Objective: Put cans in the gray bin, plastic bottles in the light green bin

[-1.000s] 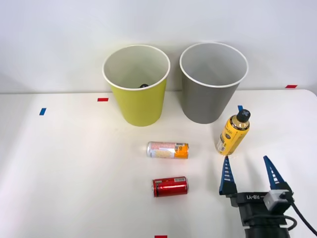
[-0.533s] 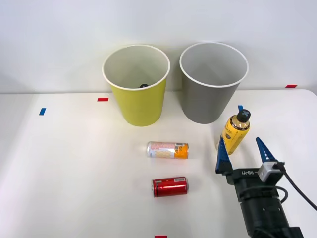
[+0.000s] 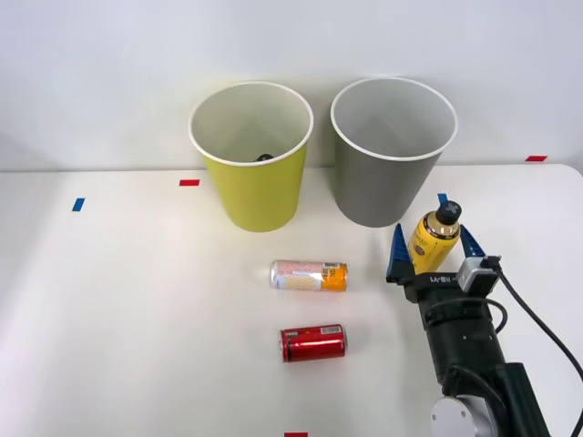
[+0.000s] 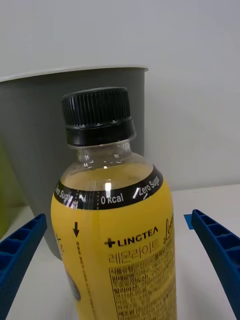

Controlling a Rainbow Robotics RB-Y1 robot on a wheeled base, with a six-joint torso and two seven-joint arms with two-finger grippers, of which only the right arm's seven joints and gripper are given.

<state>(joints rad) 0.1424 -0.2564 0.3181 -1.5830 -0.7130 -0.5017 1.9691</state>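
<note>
The yellow plastic bottle (image 3: 432, 238) with a black cap stands upright just in front of the gray bin (image 3: 373, 193). My right gripper (image 3: 434, 251) is open, one blue finger on each side of the bottle, not closed on it. The wrist view shows the bottle (image 4: 119, 240) close up between the fingertips (image 4: 218, 250), gripper (image 4: 120, 285) open, gray bin (image 4: 40, 150) behind. The light green bin (image 3: 255, 196) stands left of the gray one, with a small dark thing (image 3: 264, 157) inside. A pink-and-orange can (image 3: 309, 275) and a red can (image 3: 313, 342) lie on their sides mid-table.
Small tape marks dot the white table: red (image 3: 189, 182), blue (image 3: 78, 204), red (image 3: 536, 158), red (image 3: 295, 434). A blue mark (image 3: 442, 197) sits behind the bottle. A white wall rises right behind the bins.
My right gripper has travelled forward from the table's near edge until its open fingers flank the yellow bottle. The bottle, cans and bins have stayed put.
</note>
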